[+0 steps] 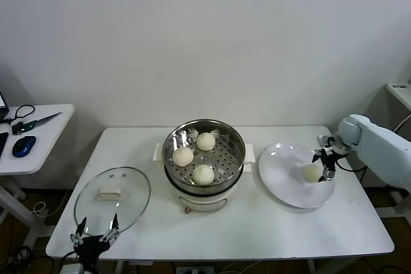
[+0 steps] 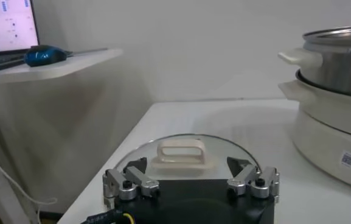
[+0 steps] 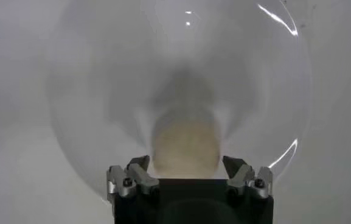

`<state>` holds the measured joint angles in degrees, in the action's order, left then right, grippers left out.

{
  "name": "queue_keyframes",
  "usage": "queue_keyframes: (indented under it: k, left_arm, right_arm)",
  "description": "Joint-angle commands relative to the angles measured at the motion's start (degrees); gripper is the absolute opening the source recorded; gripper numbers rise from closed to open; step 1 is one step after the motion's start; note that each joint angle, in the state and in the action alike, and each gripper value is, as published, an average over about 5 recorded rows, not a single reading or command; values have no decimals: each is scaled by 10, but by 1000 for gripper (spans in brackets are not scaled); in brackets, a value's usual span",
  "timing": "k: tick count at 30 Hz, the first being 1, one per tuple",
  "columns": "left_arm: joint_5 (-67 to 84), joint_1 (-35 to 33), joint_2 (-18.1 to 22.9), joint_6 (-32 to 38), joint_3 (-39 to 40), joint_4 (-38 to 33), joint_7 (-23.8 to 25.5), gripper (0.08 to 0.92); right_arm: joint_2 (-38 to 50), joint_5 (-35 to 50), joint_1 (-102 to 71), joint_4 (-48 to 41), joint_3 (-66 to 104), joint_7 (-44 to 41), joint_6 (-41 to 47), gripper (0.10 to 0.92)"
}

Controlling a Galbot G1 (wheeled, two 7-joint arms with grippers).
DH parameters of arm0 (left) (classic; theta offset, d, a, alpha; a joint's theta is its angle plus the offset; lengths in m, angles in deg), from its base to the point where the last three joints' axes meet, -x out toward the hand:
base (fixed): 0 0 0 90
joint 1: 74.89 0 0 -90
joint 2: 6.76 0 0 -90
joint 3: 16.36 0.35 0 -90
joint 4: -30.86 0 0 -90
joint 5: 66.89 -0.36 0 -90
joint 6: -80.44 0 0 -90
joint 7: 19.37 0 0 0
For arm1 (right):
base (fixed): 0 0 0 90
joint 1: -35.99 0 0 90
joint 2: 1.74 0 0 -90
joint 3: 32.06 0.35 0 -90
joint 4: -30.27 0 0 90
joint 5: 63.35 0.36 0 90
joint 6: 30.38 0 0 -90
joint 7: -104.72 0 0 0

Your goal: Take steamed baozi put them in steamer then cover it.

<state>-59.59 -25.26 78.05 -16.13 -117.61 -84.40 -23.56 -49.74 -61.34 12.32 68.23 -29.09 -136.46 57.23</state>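
Observation:
The steamer [image 1: 237, 142] stands at the middle of the white table, uncovered, with three baozi [image 1: 205, 140] on its perforated tray. A further baozi [image 1: 311, 172] lies on a flat plate [image 1: 282, 178] to the right. My right gripper [image 1: 323, 165] is down at that bun, its jaws open on either side of it; in the right wrist view the baozi [image 3: 184, 143] sits just ahead of the gripper [image 3: 186, 163]. The cover [image 1: 112, 198] lies flat at the front left. My left gripper [image 1: 95, 232] hangs open at the cover's near edge, facing its handle [image 2: 181, 153].
A side table [image 1: 38, 129] stands to the left with a blue mouse [image 1: 24, 146] and a hand tool on it. A white stand [image 1: 401, 91] is at the far right. The table's front edge lies close below the left gripper.

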Motion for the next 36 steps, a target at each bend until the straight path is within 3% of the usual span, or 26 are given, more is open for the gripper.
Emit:
queue_keyframes:
  k: [1,7,12,18,22,28,36]
  left_arm:
    - [0,1,0,-1,-1,-1,0,823]
    - [0,-1,-1,-2,-2,-4,-1,823]
    - [1,1,-2,-5,-1,-6,0,823]
    - [1,3,-3,-6,3,-5,0,823]
    - [1,5,-3,-7,4,-7,1,823]
    - [4,4,-3,-8,4,-11,1,823]
    - [6,2,-2,-9,0,-16,1,823]
  right_arm:
    - [-21,-17,-23,-31,33,2,-2,702]
    - [13,73,90,48,-87,-8,18,654]
    - [32,233,319,176,-297,-14,48,653]
    - [-23,399,587,333,-478,-20,99,653]
    - [-63,485,652,426,-493,4,140,653]
    - [-99,529,591,508,-442,76,202,653]
    - [-155,479,450,464,-399,140,230,653]
